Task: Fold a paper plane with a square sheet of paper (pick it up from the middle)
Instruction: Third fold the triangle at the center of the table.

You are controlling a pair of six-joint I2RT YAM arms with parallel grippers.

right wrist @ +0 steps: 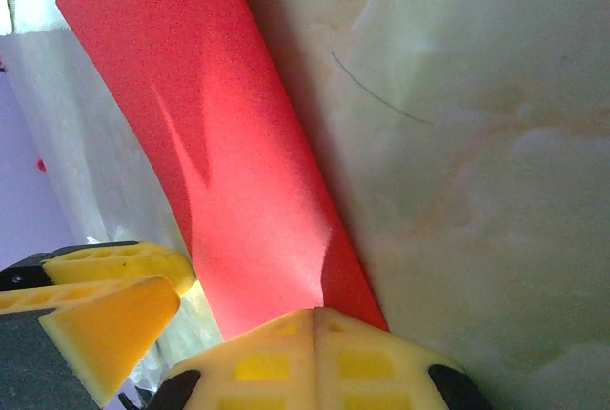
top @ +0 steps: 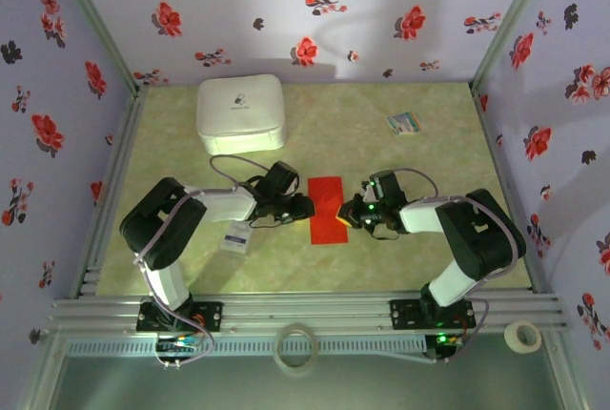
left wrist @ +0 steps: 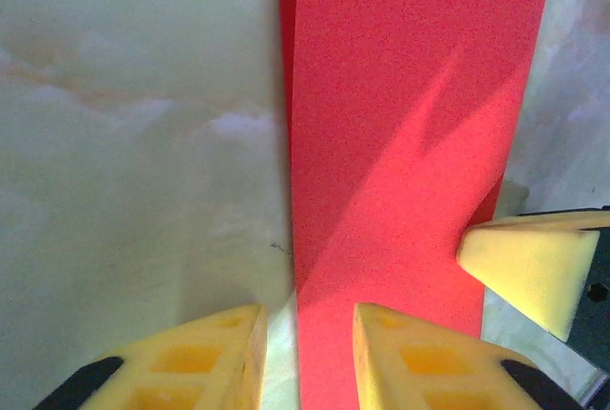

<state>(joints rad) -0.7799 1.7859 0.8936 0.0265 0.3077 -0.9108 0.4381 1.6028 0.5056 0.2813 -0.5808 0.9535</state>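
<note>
The square sheet of paper [top: 329, 208] is bright red and lies flat on the green mat as a narrow upright rectangle between the two arms. My left gripper [top: 307, 206] is at its left edge. In the left wrist view the sheet [left wrist: 400, 124] runs up the frame, and the left gripper [left wrist: 307, 353] is open, one finger over the mat and the other over the paper. My right gripper [top: 349, 215] is at the sheet's right edge. In the right wrist view the right gripper [right wrist: 315, 319] is shut, its tips together on the sheet [right wrist: 219, 143] near its edge.
A white box [top: 241, 112] stands at the back left. A small multicoloured card [top: 403, 123] lies at the back right, and a small white packet [top: 235, 238] under the left arm. Two tape rolls [top: 296, 346] [top: 522, 336] rest on the front rail. Flowered walls enclose the table.
</note>
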